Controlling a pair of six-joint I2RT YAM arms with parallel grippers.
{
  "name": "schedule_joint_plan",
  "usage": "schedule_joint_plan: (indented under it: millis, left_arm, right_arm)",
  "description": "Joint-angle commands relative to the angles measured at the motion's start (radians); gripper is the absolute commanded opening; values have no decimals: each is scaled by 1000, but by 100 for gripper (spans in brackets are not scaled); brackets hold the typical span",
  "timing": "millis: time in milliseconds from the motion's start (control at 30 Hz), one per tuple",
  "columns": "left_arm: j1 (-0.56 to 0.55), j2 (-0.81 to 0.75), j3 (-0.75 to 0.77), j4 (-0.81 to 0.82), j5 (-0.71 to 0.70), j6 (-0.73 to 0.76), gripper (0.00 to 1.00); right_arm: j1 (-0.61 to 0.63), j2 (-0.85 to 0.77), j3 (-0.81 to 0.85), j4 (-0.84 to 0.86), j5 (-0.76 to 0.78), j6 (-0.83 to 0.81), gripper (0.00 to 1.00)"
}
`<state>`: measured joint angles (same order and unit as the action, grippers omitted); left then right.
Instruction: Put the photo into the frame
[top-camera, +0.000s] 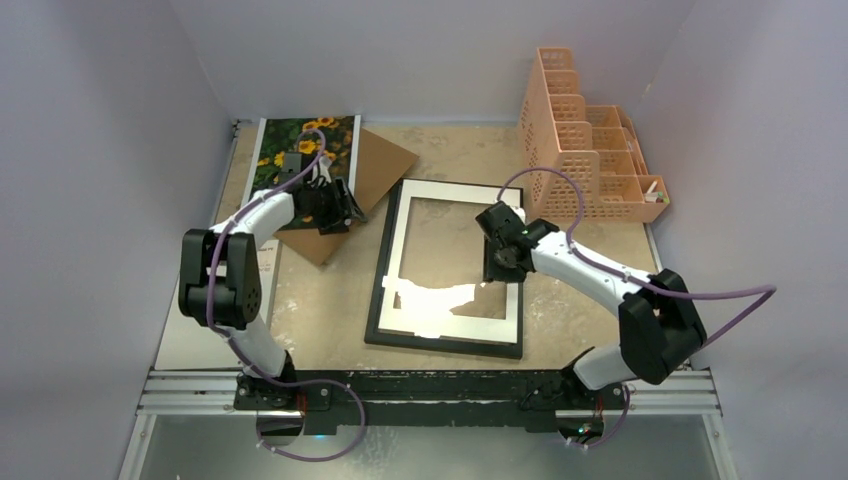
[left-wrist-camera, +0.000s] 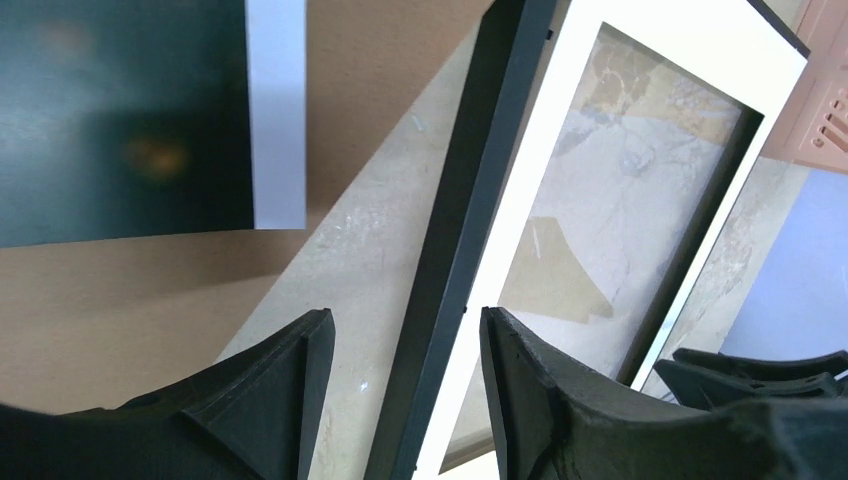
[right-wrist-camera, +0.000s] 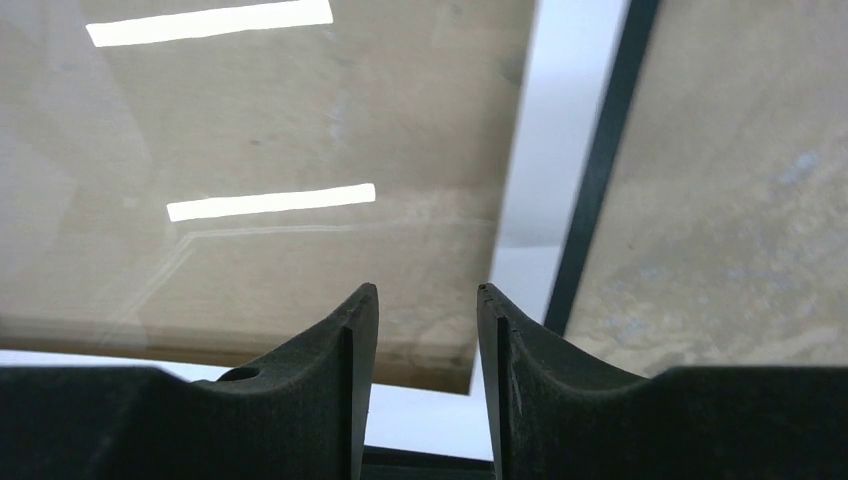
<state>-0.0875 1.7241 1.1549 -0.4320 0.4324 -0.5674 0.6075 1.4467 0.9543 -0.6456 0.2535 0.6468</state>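
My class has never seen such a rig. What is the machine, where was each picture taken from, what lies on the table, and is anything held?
Two robot arms with two-finger grippers stand side by side. One picture looks down from above and behind them; the other two come from wrist cameras, each arm's own dark fingers showing. On the table lie a black frame, a sunflower photo partly on a brown board, and a peach organizer. The left gripper hovers near the board, the right gripper over the frame; both open, holding nothing.

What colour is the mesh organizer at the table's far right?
Peach. The organizer shows clearest in the top external view.
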Motion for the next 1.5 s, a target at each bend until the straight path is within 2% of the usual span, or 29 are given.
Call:
schedule_joint_plan:
  millis: [0,167,467,767,933,1067,1467]
  left_arm:
    - [-28,-7,-17,57,29,-18,58]
    - [-70,-5,-58,94,46,-16,57]
    - [-138,31,-80,128,61,-3,52]
    - [-168,76,-85,152,84,-12,51]
    - [-177,92,-90,166,91,-22,52]
    - [-182,94,-91,168,93,-21,52]
    - [-193,94,-90,179,97,-25,53]
  right_arm:
    - [1,7,47,186,-158,-107,44]
    - [17,52,33,261,-323,-159,44]
    - [78,124,-18,268,-427,-159,38]
    - [138,132,-72,256,-476,-155,35]
    - [153,163,-72,218,-461,-170,27]
    - [163,158,-76,225,-514,-185,23]
    - [166,139,-82,207,-590,-293,22]
